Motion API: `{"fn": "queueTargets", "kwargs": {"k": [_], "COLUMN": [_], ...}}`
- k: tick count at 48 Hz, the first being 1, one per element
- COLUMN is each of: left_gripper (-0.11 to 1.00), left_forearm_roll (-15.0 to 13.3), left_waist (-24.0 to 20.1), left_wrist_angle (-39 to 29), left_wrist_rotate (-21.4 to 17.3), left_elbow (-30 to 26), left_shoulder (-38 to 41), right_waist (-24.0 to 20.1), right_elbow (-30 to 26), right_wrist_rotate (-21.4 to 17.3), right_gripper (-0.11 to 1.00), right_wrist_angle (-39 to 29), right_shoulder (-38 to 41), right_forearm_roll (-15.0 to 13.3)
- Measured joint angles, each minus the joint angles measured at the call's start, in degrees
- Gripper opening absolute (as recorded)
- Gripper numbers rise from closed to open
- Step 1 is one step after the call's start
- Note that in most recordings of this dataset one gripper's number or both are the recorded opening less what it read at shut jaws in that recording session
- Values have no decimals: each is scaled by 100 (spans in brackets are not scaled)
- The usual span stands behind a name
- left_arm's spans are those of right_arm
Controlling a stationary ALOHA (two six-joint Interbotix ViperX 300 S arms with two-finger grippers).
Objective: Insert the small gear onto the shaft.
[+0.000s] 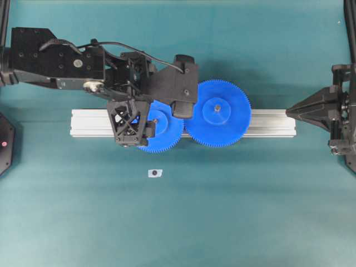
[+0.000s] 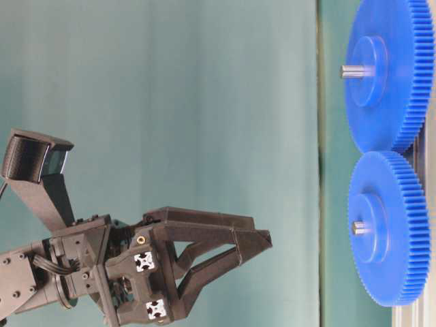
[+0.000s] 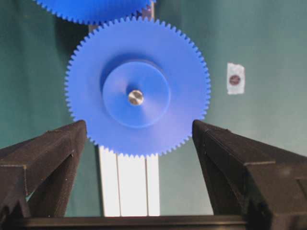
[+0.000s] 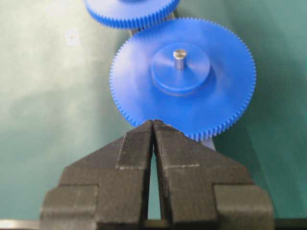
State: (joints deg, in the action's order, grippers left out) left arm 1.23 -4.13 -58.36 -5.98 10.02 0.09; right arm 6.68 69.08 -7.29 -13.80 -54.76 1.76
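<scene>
The small gear [image 3: 182, 96] is a blue toothed disc with a raised hub, lying flat on the rail [image 1: 272, 123]. It meshes with the wider blue gear [image 1: 228, 119]. The grey metal shaft [image 3: 135, 97] shows in the small gear's centre hole, and in the table-level view the shaft [image 2: 359, 228] sticks out of the hub. My left gripper [image 3: 139, 127] hangs open above the small gear [image 2: 392, 231], well clear of it, with nothing between its fingers. My right gripper [image 4: 153, 123] is shut and empty, pointing at the wider gear [image 4: 192, 96] from the right end of the rail.
A small white tag with a dark dot [image 1: 155, 173] lies on the teal mat in front of the rail. The wider gear carries its own metal pin [image 4: 180, 57]. The left arm's body [image 1: 55, 55] covers the back left of the table.
</scene>
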Motion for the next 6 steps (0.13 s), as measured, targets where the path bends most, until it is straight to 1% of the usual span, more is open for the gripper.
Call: {"fn": "queueTargets", "kwargs": {"k": [6], "left_gripper": [84], "left_forearm_roll": [0], "left_waist": [0], "left_wrist_angle": [0], "left_wrist_rotate": [0], "left_elbow": [0], "left_shoulder": [0], "right_waist": [0], "right_elbow": [0], "right_wrist_rotate": [-9], "right_gripper": [9], "right_wrist_angle": [0], "right_shoulder": [0], "right_forearm_roll": [0]}}
